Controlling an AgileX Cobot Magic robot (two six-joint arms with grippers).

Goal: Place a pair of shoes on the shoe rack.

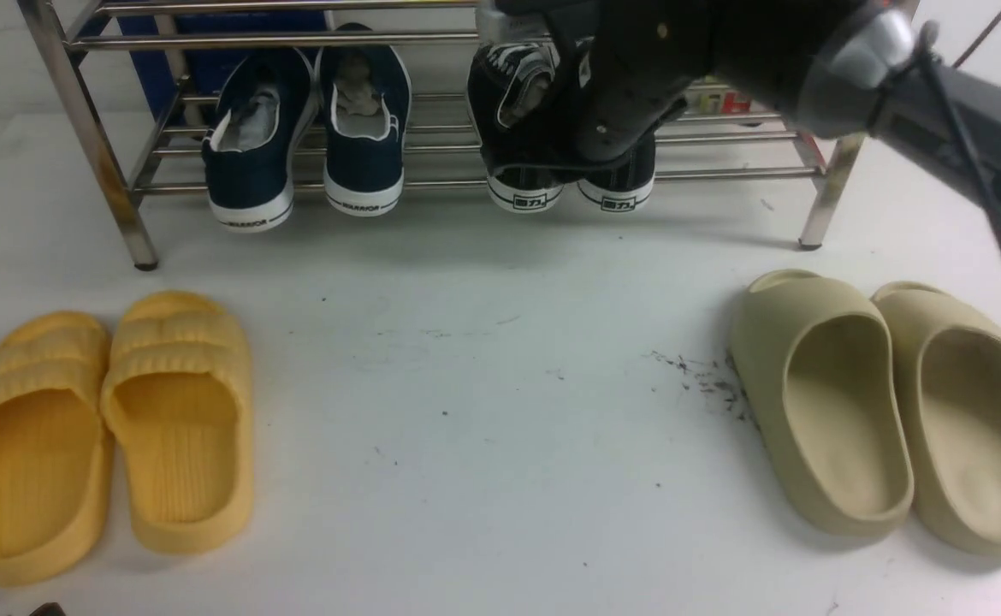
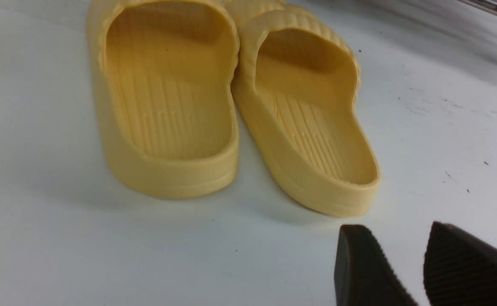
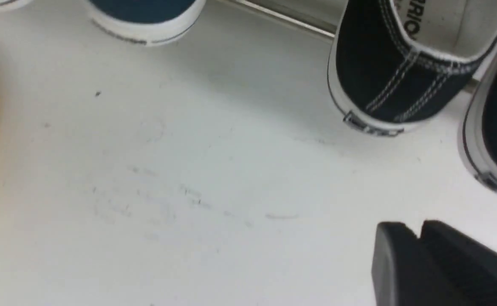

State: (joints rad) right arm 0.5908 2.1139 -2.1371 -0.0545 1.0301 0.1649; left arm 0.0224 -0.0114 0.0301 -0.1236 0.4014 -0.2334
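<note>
1. Clearly, the pair of shoes [image 1: 524,175] sat on the lowest tier of the shoe rack [image 1: 295,38], toward its right half, with the white-soled heels jutting out past the front bar and the toes pointing to the back.
2. We saw the right arm [image 1: 723,51] reaching in from the right, above and in front of that pair, so that it hid most of the right-hand black sneaker; only its heel showed below the arm.
3. From the wrist we saw the right gripper [image 3: 419,231] over the white table [image 1: 500,411], just in front of the black heels and apart from them. Its fingers lay close together with only a thin slit between them and nothing in them; whether they met we could not tell.
4. We saw the left gripper [image 2: 395,231] low over the table beside the yellow slides [image 1: 107,428], its two ribbed fingers parted with bare table in the gap, gripping nothing.
5. We noted navy slip-ons [image 1: 304,137] on the same tier, left of the black pair, and beige slides [image 1: 885,402] on the table at the right.
</note>
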